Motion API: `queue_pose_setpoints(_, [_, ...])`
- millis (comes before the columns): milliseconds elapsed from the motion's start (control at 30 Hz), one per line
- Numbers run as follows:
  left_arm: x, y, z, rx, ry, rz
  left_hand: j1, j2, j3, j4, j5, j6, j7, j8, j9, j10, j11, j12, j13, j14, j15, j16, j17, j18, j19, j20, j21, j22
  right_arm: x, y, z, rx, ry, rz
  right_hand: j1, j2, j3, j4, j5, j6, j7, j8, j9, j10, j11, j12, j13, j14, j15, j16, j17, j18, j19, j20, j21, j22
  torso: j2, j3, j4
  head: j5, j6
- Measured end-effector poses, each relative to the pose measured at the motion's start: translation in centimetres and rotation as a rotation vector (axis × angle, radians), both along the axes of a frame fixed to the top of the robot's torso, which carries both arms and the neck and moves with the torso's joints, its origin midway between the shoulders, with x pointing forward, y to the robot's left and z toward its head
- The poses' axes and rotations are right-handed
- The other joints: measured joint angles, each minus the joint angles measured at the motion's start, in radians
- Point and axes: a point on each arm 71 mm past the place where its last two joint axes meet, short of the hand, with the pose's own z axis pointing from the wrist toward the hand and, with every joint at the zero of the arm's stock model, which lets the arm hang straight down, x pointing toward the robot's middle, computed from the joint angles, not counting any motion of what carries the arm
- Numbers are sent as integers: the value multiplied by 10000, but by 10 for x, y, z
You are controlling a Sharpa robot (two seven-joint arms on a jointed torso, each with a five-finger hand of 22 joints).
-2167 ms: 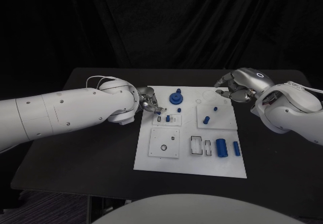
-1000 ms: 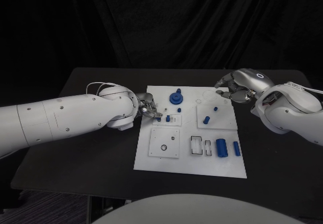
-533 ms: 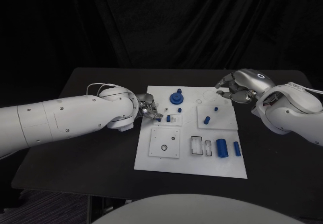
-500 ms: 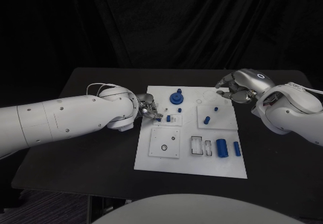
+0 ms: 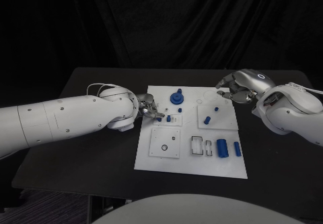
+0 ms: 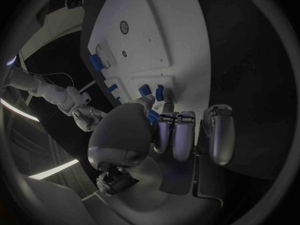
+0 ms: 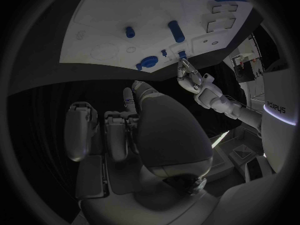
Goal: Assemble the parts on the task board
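Change: since 2.2 s ago the left arm has shifted its hand only slightly at the small insert plate; over the last 0.5 s it has stayed put, as has the right arm.
Left hand (image 5: 149, 110): at the left edge of the task board (image 5: 190, 165), fingertips down at the small insert plate (image 5: 170, 120); the left wrist view shows a small blue peg standing in the plate under the fingers, nothing held in them.
Right hand (image 5: 232, 92): hovering over the board's far right corner, fingers curled in, nothing seen in them.
Task board: white plate lying flat in the middle of the black surface (image 5: 80, 154).
Blue gear (image 5: 176, 97): standing near the board's far edge, just beyond the left hand.
Blue pegs: 2 short pegs (image 5: 168, 118) standing in the small insert plate beside the left fingertips; 2 more (image 5: 207, 120) on the square plate to the right.
Blue cylinders (image 5: 221, 147): 2 lying side by side near the board's right edge, nearer the robot.
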Motion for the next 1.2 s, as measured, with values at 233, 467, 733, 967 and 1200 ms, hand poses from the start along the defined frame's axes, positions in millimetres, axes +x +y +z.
queue_pose_setpoints(233, [0, 0, 0, -11, -13, 16, -1499, 229, -1163, 19, -1089, -47, 87, -382, -446, -2, 69, 0, 0, 2, 76, 0, 0, 0, -38, 37, -47, 0, 0, 0, 0, -5, 10, -4, 0, 0, 0, 0, 0, 0, 0, 0, -8, 0, 0, 0, -1, 0, 0, 0, 0, 0, 0, 0, 0, 8, 4, 3, 2, -10, 0])
queue_pose_setpoints(467, [1, 1, -1, -29, -8, 27, -2258, 636, -1832, 53, -1288, 7, 136, -529, -664, -2, 69, 0, 0, -33, 111, 0, -1, 0, 0, 74, -88, 0, 0, -1, 0, -10, 18, -17, 0, 0, 0, 0, 40, 0, 0, -43, -17, 0, 0, 0, -1, 0, 0, 0, -1, 0, 0, 0, -40, 7, 2, 4, 1, -33, 0])
queue_pose_setpoints(733, [1, 2, -2, -290, -216, 98, -2525, 1055, -2095, 41, -1019, 113, 128, -562, -682, -2, 69, 0, 0, -34, 110, 0, -2, 0, 0, 74, -88, 0, 0, -1, 0, -14, 23, -30, 0, 0, 0, 0, 40, 0, 0, -43, -16, 0, 0, 0, -1, 0, 0, 0, 0, 0, 0, 0, -40, 6, 2, 4, -12, -12, 0])
queue_pose_setpoints(967, [6, 9, 8, -1726, -1966, 228, -1164, 927, -2652, 40, 372, -588, 197, 295, 397, -10, 204, -40, 0, -31, 227, 0, -3, -1, -281, 217, -490, -1, -1, -3, 0, -17, 22, -68, 0, 0, 28, 28, 40, 0, 0, -43, -16, 0, 0, 0, -1, 0, 0, 0, 0, 1, 0, 0, -39, 5, 2, -1, -11, -51, 0])
queue_pose_setpoints(1200, [17, 13, 29, -2912, -4900, -731, 1685, 767, -2112, -14, 1424, -2324, 850, -335, 41, -2856, 905, -3024, 0, -1514, 995, -1211, -4, 628, -3741, 727, -3984, 7, -1, -4, 0, -15, 12, -88, 0, 0, 28, 28, 39, 0, 0, -43, -15, 0, 0, 0, -2, 0, 0, 0, 0, 0, 0, 0, -39, 5, 2, -4, -5, -110, 0])
